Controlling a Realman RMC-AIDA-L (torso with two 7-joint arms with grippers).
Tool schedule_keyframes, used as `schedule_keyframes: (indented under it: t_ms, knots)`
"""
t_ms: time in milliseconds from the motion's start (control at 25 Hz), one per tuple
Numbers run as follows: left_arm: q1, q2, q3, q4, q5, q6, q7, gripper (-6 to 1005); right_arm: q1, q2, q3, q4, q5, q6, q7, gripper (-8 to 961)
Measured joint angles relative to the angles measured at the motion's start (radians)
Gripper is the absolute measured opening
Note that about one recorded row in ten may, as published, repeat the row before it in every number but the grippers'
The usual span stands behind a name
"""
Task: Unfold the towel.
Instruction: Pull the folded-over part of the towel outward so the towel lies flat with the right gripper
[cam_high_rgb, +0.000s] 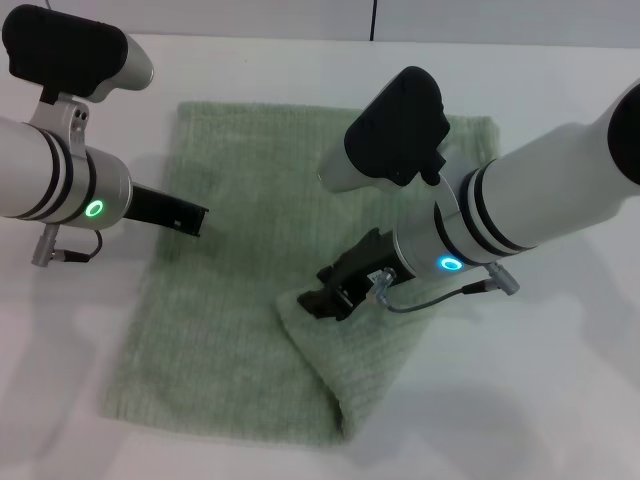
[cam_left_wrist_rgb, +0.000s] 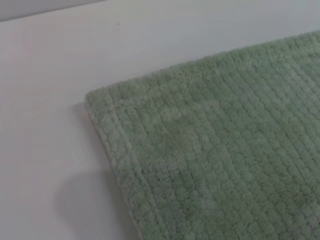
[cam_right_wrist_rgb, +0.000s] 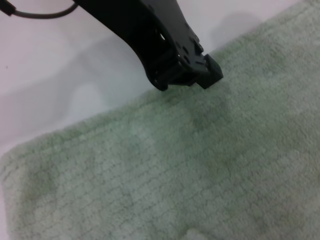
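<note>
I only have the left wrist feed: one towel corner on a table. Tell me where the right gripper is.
Observer: In the head view, the right gripper is down at the towel, at the corner of a flap folded inward over its near right part.
Operator: Report the left gripper's place.
Observer: The left gripper is at the towel's left edge, about halfway along it.
Operator: Say how the rest of the towel lies.
Observer: Apart from that flap, it lies flat on the white table.
</note>
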Motion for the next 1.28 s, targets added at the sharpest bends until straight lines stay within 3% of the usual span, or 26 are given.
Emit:
schedule_keyframes:
  t_ms: [40,280,720,960,1280]
  knots:
    - [0.0,0.0,0.0,0.0,0.0,0.0,0.0,-2,0.0,0.0,0.001,0.004,0.0,0.003,0.0,436]
    - [-0.004,0.0,0.0,-0.002,0.0,0.0,0.005,-2,0.002,-0.001,0.012,0.025,0.001,0.022,-0.001,189]
    - [-0.011,0.002,0.0,0.028,0.0,-0.002,0.01,-2,-0.002,-0.002,0.099,0.122,-0.011,0.168,0.008,1]
    - [-0.013,0.002,0.001,0.044,0.0,-0.002,0.01,-2,-0.003,-0.003,0.14,0.169,-0.048,0.235,0.028,0]
    - [-0.011,0.002,0.002,0.041,0.0,-0.001,0.011,-2,-0.012,0.001,0.129,0.181,-0.002,0.223,0.016,43]
